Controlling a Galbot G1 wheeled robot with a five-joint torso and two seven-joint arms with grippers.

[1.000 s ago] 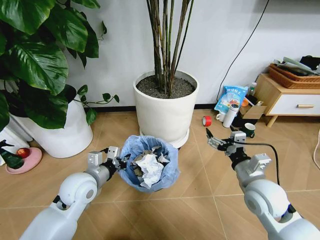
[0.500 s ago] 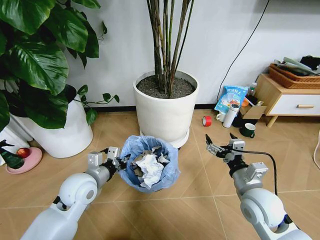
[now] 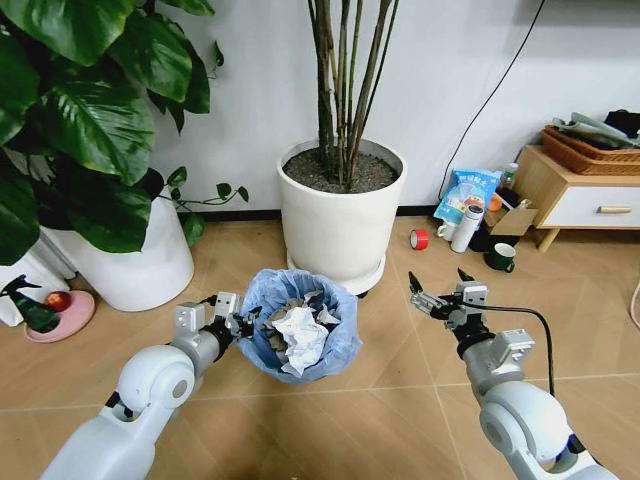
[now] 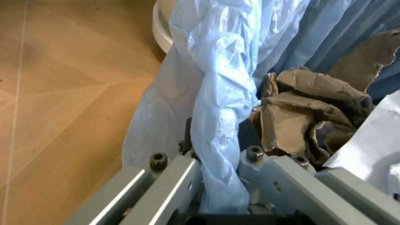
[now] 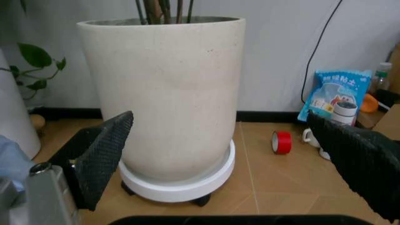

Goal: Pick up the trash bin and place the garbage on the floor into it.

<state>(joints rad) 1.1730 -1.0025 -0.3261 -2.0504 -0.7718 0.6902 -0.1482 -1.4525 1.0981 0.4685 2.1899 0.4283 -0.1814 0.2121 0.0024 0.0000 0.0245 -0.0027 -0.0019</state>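
Blue snack bag [image 5: 336, 95] print seems illegible.

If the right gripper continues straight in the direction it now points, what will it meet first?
Probably the big white plant pot. The right gripper has its jaws open, and in the right wrist view the pot stands left of centre between them, with bare floor before it. Depth is unclear, so this is a judgement.

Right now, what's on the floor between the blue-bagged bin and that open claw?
Head view: bare floor between the trash bin and the open right end effector.
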